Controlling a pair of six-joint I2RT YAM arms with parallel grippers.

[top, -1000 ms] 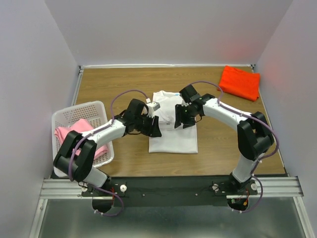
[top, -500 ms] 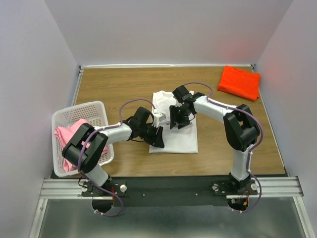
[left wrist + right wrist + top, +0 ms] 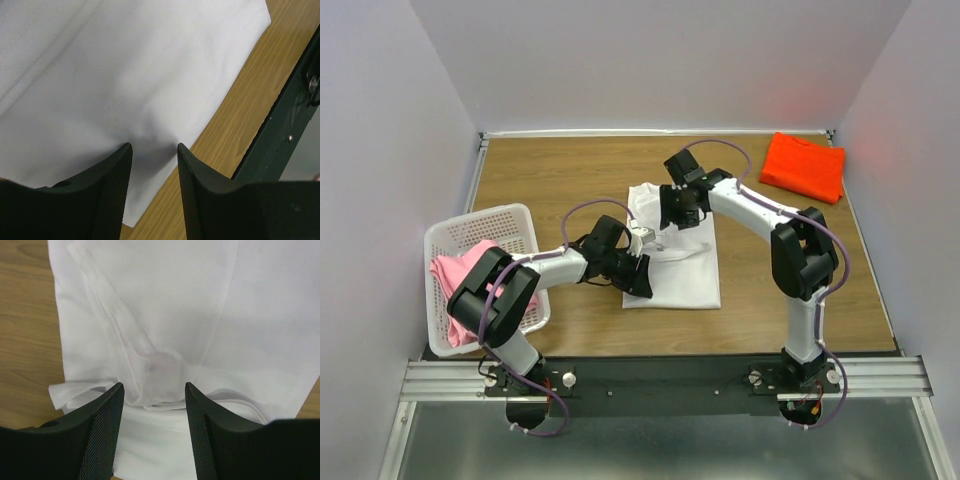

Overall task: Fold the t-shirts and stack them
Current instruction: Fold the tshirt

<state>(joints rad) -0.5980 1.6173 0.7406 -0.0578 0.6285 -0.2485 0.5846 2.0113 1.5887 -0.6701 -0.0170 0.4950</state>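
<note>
The white t-shirt [image 3: 678, 262] lies partly folded in the middle of the table. My left gripper [image 3: 640, 281] is open and low over its near left corner [image 3: 125, 75], with the jaws either side of a slight ridge of cloth. My right gripper [image 3: 676, 216] is open over the shirt's far part, with a bunched fold [image 3: 160, 365] lying between the jaws. The orange-red t-shirt [image 3: 805, 166] lies folded at the far right corner. The pink t-shirt [image 3: 458, 272] lies crumpled in the basket.
A white lattice basket [image 3: 480, 216] stands at the left table edge. Bare wood [image 3: 235, 115] borders the white shirt's near edge. The black front rail [image 3: 292, 130] runs close in front of it. White walls enclose the table.
My right gripper has moved up the white shirt toward its far end. My left gripper shifted down to the near left corner within the last second.
</note>
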